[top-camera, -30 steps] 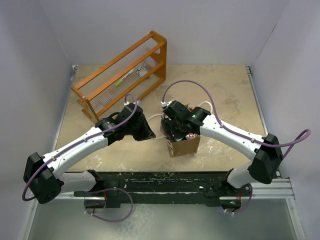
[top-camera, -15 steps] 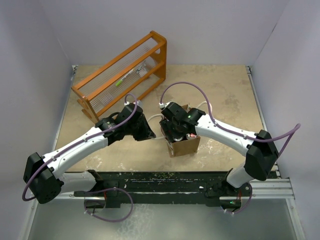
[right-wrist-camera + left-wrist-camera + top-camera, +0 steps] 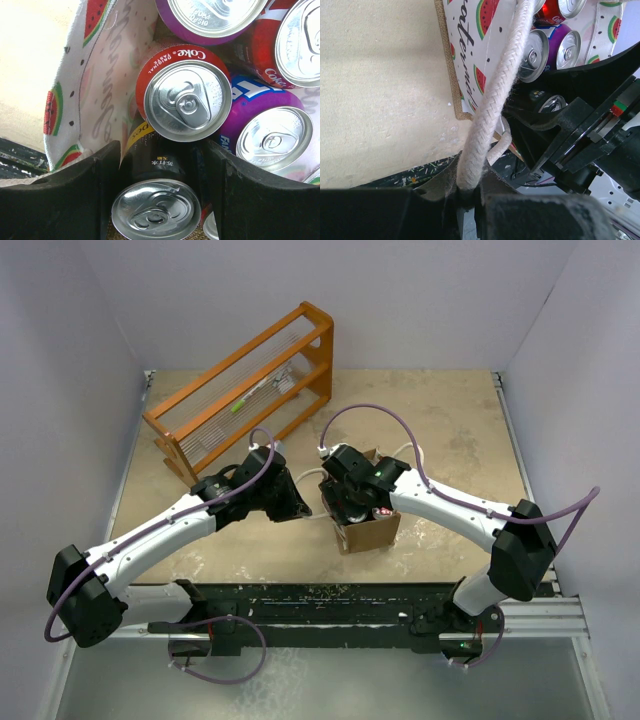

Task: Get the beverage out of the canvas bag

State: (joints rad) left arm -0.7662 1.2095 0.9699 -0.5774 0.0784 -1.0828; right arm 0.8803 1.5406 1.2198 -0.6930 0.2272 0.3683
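Note:
The canvas bag [image 3: 370, 532] stands at the table's front middle, tan with a white watermelon-print panel [image 3: 470, 55]. It holds several beverage cans: a red Coke can [image 3: 187, 100], purple cans [image 3: 272, 135] and a black can [image 3: 156, 210]. My right gripper [image 3: 157, 195] reaches down into the bag, open, its fingers [image 3: 75, 200] close on either side of the black can. It also shows in the top view [image 3: 352, 502]. My left gripper [image 3: 467, 192] is shut on the bag's white rope handle [image 3: 487, 120], just left of the bag [image 3: 298, 508].
An orange wooden rack [image 3: 245, 390] stands at the back left, with a small green item inside. The table's dark front rail [image 3: 330, 600] runs just below the bag. White walls enclose the table on three sides.
My right gripper has moved slightly left and lower into the bag. My left gripper has kept still on the handle.

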